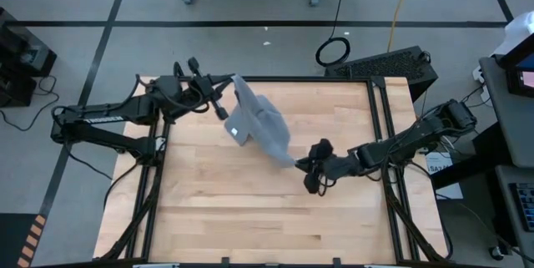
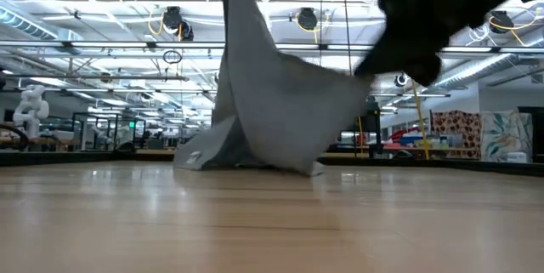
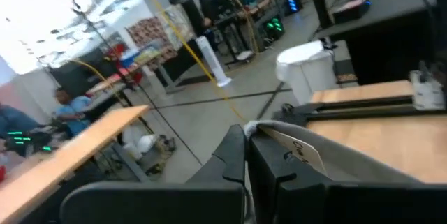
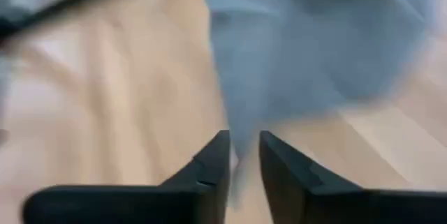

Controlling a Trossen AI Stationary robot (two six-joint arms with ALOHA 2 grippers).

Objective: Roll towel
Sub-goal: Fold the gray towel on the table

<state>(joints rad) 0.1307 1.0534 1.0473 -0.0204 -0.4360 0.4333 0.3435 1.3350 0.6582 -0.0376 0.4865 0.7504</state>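
1. Two grippers are on the towel (image 1: 260,128), which is lifted off the wooden table (image 1: 250,209) and strung between them over the far middle of the top. From the low view I see it hanging like a tent, with only its bottom edge brushing the wood.

2. I have the left gripper (image 1: 227,80) at the far left edge of the table, its fingers (image 3: 234,155) pinched tight on the towel's high corner, next to a white label (image 3: 297,151) sewn into the hem.

3. My right gripper (image 1: 304,165) sits near the middle of the table, toward the right, at the towel's lower corner. Its fingers (image 4: 213,161) stand a narrow gap apart with cloth running down between them. I judge it has only a loose hold there, or is letting go; I can't say which.

4. Progress, as I judge it: none of the rolling is done. I see no rolled part anywhere, and the cloth is bunched and draped, not flat.

5. What is left: lay the towel down flat on the wood, smooth it out, then roll it up from one edge to the other.
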